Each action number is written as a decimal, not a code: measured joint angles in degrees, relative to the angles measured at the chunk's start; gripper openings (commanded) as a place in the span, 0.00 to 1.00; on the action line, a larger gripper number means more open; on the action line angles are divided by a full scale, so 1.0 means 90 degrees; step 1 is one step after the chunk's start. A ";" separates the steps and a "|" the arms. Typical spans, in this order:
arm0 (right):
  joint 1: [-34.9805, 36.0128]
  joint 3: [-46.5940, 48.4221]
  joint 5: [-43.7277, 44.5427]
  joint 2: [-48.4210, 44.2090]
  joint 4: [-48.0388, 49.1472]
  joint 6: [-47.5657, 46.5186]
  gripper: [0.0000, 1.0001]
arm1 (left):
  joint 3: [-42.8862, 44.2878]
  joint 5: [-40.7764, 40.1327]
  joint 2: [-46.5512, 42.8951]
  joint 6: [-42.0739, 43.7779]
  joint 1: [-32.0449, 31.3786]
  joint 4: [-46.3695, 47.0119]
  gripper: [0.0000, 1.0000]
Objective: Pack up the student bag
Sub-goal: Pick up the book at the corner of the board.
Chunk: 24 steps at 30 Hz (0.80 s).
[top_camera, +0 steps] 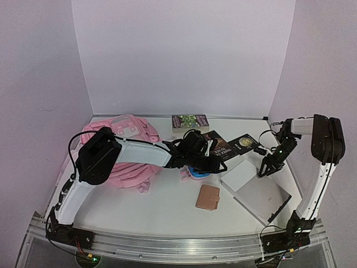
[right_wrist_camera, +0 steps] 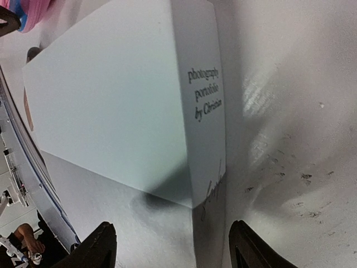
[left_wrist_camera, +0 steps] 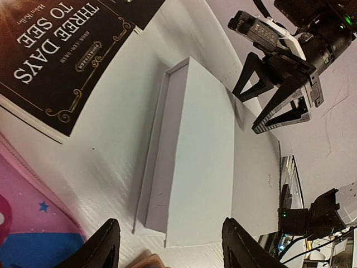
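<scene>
Left wrist, "THREE DAYS TO SEE" book (left_wrist_camera: 50,61), "photography portfolio" album (right_wrist_camera: 206,95), left gripper (left_wrist_camera: 167,245), right gripper (right_wrist_camera: 173,245) gaping empty

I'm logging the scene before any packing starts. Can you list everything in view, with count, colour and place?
soft pink fabric backpack: 1, pink, left side, partly under the left arm
green-covered book: 1, green, back edge
black "Three Days to See" book: 1, black, centre back
black book with gold round emblem: 1, black, right of that book
photography portfolio album: 1, white and grey, front right
tan wallet: 1, tan, front centre
small pink-and-blue oval case: 1, under the left wrist
left gripper: 1, black, open
right gripper: 1, black, open, over the album
</scene>
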 measured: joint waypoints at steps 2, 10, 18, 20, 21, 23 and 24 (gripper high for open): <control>0.0069 0.0000 -0.0065 0.0013 -0.0001 0.0001 0.65 | 0.0161 0.0042 0.0105 -0.0078 -0.0058 -0.0035 0.56; 0.0265 0.0000 -0.0223 0.0017 -0.0002 0.0024 0.63 | 0.0766 0.0061 0.0495 -0.0242 -0.0136 -0.0511 0.52; 0.0283 0.0000 -0.0272 0.0017 0.0000 0.0057 0.62 | 0.1362 0.0012 0.0937 -0.0344 -0.0163 -0.1149 0.40; 0.0283 0.0000 -0.0275 0.0017 0.0000 0.0066 0.62 | 0.1413 0.0060 0.0981 -0.0341 -0.0178 -0.1197 0.34; 0.0283 0.0000 -0.0276 0.0017 -0.0001 0.0067 0.62 | 0.1415 0.0102 0.0984 -0.0334 -0.0185 -0.1193 0.32; 0.0283 0.0000 -0.0280 0.0017 0.0000 0.0069 0.62 | 0.1417 0.0187 0.0984 -0.0325 -0.0203 -0.1172 0.27; 0.0283 0.0000 -0.0282 0.0017 -0.0002 0.0069 0.62 | 0.1417 0.0228 0.0984 -0.0322 -0.0210 -0.1150 0.25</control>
